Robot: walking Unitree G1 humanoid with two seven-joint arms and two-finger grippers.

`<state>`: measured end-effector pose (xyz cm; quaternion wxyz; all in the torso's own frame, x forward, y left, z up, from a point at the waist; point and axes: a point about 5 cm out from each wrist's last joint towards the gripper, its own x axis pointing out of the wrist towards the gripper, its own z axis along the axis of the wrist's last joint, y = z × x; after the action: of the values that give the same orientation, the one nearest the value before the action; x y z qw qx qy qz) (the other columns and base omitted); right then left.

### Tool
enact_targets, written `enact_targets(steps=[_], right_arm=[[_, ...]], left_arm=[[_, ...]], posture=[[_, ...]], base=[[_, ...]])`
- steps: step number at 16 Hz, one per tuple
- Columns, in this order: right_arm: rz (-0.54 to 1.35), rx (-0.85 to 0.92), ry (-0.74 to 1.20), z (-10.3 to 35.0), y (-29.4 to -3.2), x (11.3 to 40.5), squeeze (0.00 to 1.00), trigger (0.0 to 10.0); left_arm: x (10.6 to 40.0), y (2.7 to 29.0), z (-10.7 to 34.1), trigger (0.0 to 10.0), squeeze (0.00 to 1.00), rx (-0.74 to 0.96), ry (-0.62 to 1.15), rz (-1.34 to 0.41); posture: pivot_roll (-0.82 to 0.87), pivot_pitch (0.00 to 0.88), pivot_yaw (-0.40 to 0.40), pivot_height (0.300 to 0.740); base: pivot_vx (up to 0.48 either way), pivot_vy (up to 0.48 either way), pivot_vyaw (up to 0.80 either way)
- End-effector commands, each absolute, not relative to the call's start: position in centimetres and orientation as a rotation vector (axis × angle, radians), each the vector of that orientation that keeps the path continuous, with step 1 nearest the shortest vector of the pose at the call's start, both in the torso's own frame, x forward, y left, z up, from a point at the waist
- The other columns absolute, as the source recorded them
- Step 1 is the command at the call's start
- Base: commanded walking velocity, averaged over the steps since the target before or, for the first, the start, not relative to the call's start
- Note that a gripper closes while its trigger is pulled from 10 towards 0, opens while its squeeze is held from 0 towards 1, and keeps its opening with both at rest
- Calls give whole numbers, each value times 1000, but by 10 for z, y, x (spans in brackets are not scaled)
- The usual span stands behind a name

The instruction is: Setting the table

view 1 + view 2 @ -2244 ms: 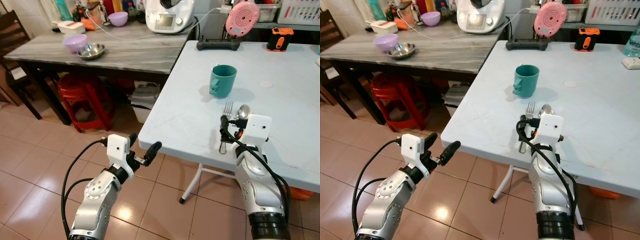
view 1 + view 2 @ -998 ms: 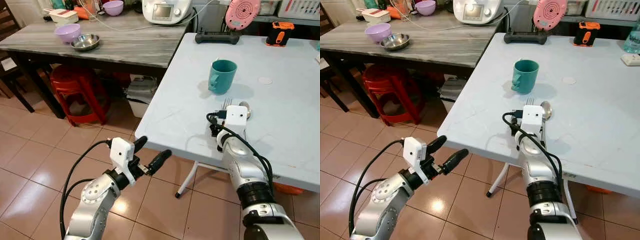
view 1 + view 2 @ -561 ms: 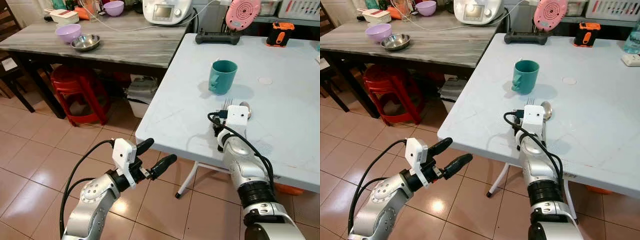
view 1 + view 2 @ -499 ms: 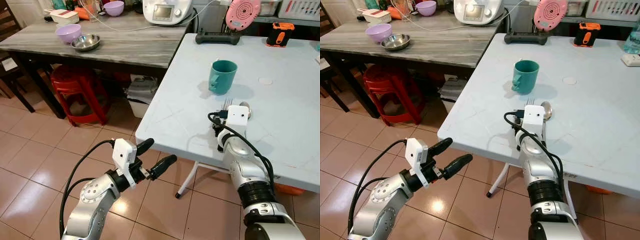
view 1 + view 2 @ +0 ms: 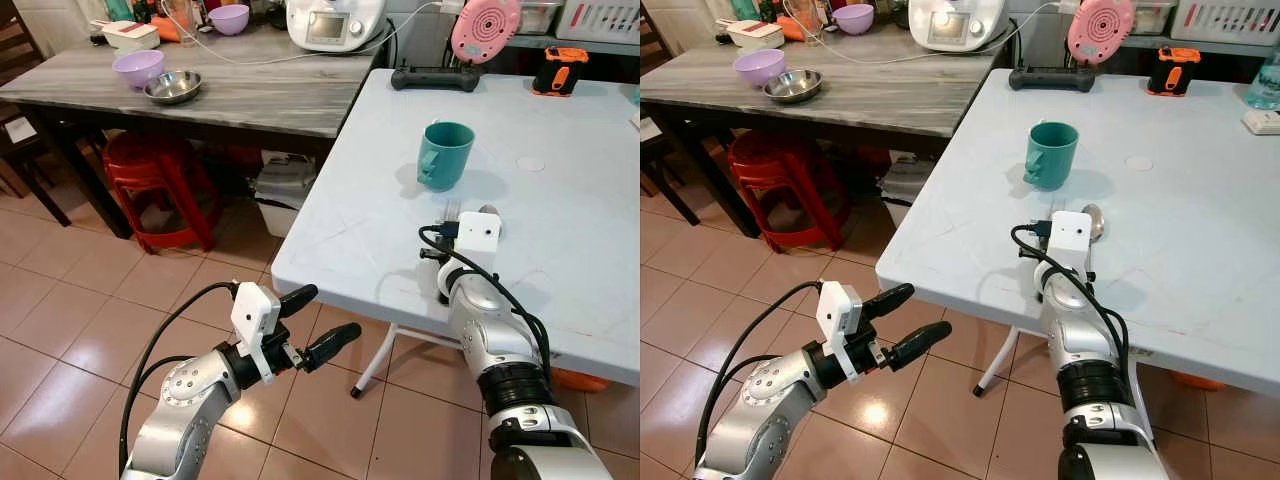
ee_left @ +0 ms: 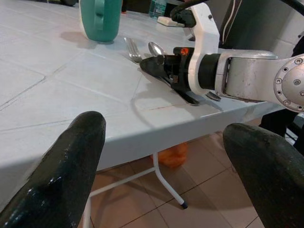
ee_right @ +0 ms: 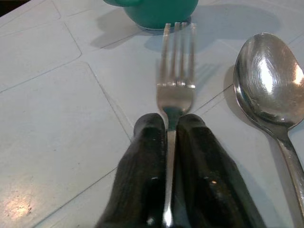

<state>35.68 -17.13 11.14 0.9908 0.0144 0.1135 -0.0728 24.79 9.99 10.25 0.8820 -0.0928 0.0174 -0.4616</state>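
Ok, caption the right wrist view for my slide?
Right gripper shut on fork, spoon beside it, green mug ahead.

Left claw (image 5: pixel 312 320) agape, right claw (image 7: pixel 170 128) clamped.

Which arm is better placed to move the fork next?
The right. Its pincer is already shut on the fork on the white table, beside the spoon. The left pincer is open, off the table edge, over the floor.

A home dining and kitchen area: terracotta floor tiles (image 5: pixel 60 330), a white folding table (image 5: pixel 560 260), a grey marble-look side table (image 5: pixel 270 95) carrying bowls (image 5: pixel 138 68) and a cooking appliance (image 5: pixel 335 22).
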Motion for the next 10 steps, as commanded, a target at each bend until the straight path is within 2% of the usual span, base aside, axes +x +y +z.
enact_targets(steps=[1,5,7,10], right_arm=[[-179,44,371,81,-176,344,0,0],[-181,38,370,82,-176,344,0,0],[-189,100,361,83,-174,344,0,0],[-180,204,215,106,-171,346,0,0]], left_arm=[[247,101,101,10000,0,-173,56,-980],[246,101,99,10000,0,-171,62,-993],[247,102,100,10000,0,-166,56,-977],[272,119,104,10000,0,-107,-3,-693]], posture=[[-77,91,103,740],[-78,90,107,740],[-78,89,110,740],[-75,86,111,740]], base=[[0,0,0],[0,0,0],[0,0,0],[0,0,0]])
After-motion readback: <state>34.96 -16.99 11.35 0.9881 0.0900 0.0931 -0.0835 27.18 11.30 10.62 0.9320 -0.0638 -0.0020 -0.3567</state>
